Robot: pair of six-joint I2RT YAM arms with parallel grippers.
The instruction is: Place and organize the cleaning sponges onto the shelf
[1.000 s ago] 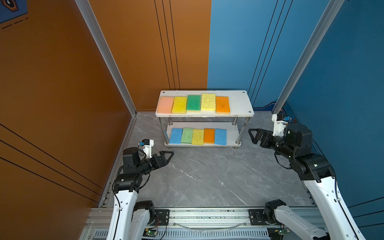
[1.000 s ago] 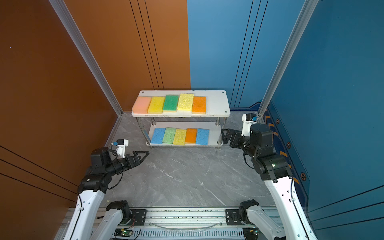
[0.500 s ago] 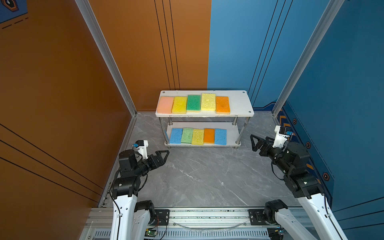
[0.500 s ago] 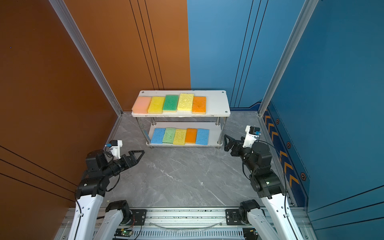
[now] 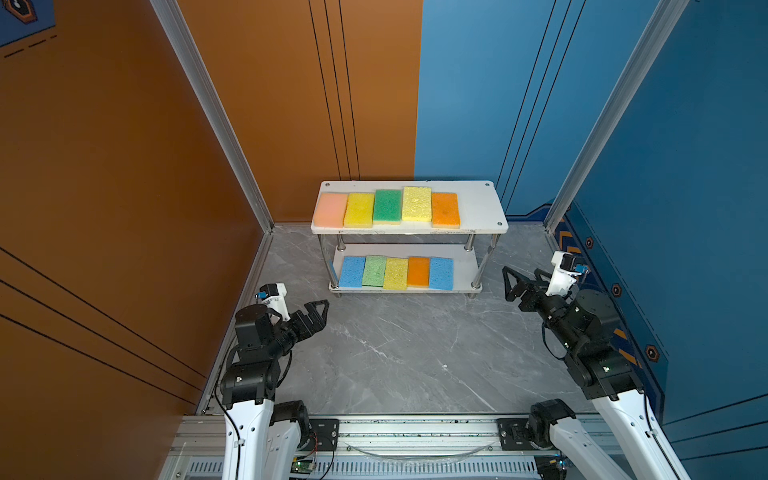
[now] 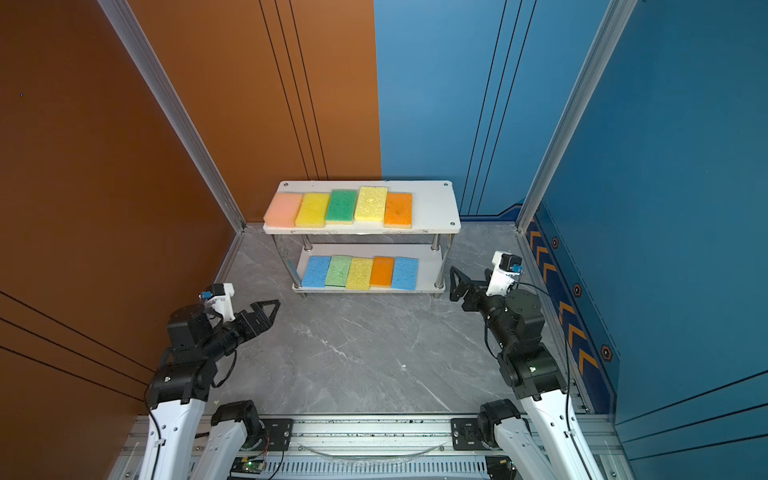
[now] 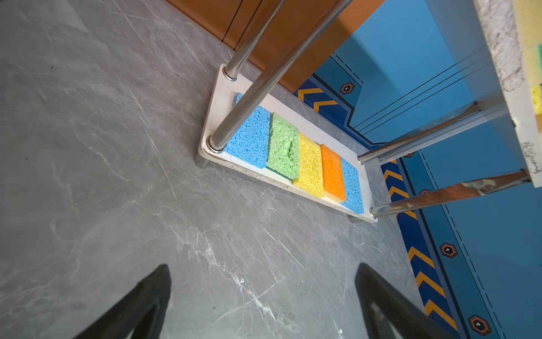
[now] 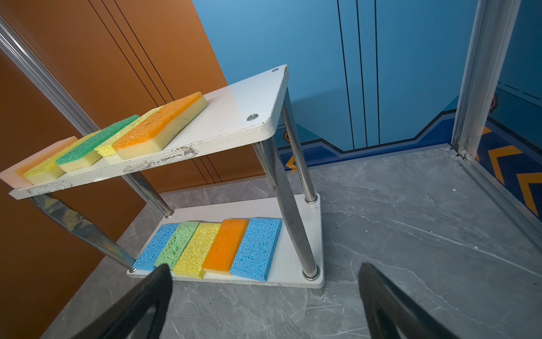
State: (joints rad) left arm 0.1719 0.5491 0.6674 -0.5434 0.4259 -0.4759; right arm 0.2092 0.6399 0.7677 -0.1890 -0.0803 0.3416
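The shelf (image 5: 478,208) (image 6: 434,203) stands against the back wall. Its top board carries a row of cleaning sponges: peach-pink (image 5: 330,210), yellow (image 5: 359,210), dark green (image 5: 387,206), pale yellow (image 5: 417,203) and orange (image 5: 445,210). On the lower board (image 8: 293,258) lie blue (image 5: 352,272), light green (image 5: 375,271), yellow (image 5: 396,273), orange (image 5: 418,271) and blue (image 5: 441,273) sponges. My left gripper (image 5: 313,313) (image 7: 263,267) hangs open and empty over the floor, in front of the shelf's left end. My right gripper (image 5: 521,278) (image 8: 265,265) is open and empty beside the shelf's right end.
Grey marble floor (image 5: 407,357) spreads between the arms and the shelf. Orange walls (image 5: 124,208) close the left and the left half of the back, blue walls (image 5: 685,208) the rest. A metal rail (image 5: 415,428) with both arm bases runs along the near edge.
Both arms have moved only a little. The left gripper has drawn slightly to the left. Both grippers stay open and empty; the sponges have not moved.
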